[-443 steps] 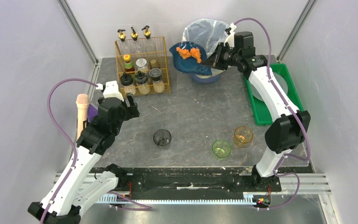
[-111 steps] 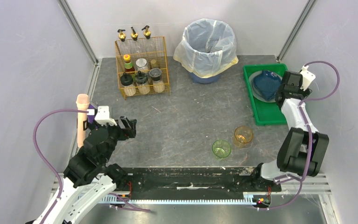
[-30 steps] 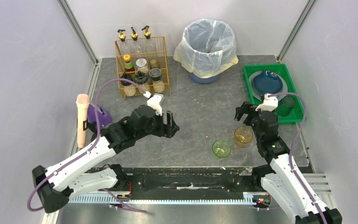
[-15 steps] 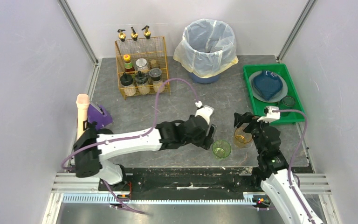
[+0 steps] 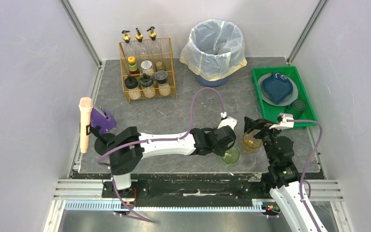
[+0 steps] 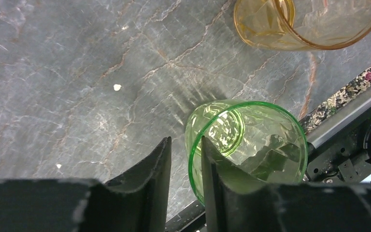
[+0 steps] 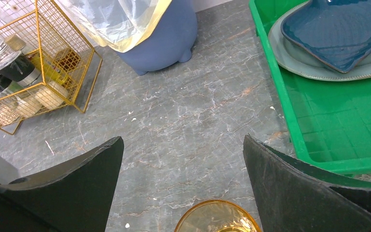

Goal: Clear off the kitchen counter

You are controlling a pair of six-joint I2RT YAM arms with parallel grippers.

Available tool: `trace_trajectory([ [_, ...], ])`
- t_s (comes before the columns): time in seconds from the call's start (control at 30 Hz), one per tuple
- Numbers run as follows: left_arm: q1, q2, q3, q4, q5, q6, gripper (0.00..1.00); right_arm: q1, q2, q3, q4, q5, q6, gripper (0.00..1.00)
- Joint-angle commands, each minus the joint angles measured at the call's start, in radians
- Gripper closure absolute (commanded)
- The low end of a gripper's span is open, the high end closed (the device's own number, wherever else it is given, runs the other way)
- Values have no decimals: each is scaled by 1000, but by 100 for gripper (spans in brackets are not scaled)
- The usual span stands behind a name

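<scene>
Two glasses stand upright on the near part of the kitchen counter, just beyond the black rail that runs along its front edge. The green glass is nearer. The amber glass is just beside it, farther back and to the right, and the two do not touch.

The left arm reaches across from the left side and the left gripper straddles the green glass's rim, with one finger outside the wall and one inside. Its jaws are narrowed but not clamped: a slit of counter shows between the outer finger and the glass. The right gripper hangs above the amber glass with its jaws spread wide, holding nothing.

Farther back at the left edge, a pink cylinder is held up by a dark stand beside a purple object. At the right edge a green tray holds a blue plate on a grey plate, and a dark glass stands nearer in the tray.

At the back of the counter a gold wire rack holds bottles and jars. To its right stands a blue bin lined with a pale bag.
</scene>
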Motion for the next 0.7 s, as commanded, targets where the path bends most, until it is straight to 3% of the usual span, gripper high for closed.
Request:
trace_trajectory([
  [0.0, -1, 30, 42, 23, 15, -25, 75, 8, -15, -9, 16, 8, 5, 4],
  [0.1, 0, 10, 20, 35, 3, -28, 95, 8, -12, -8, 22, 0, 5, 4],
  [0.13, 0, -3, 6, 47, -3, -30, 98, 8, -10, -10, 27, -8, 5, 4],
  [0.43, 108, -285, -297, 296, 27, -92, 98, 8, 49, -25, 140, -172, 41, 2],
  [0.67, 370, -538, -636, 626, 289, -259, 98, 8, 164, -15, 274, -346, 130, 2],
])
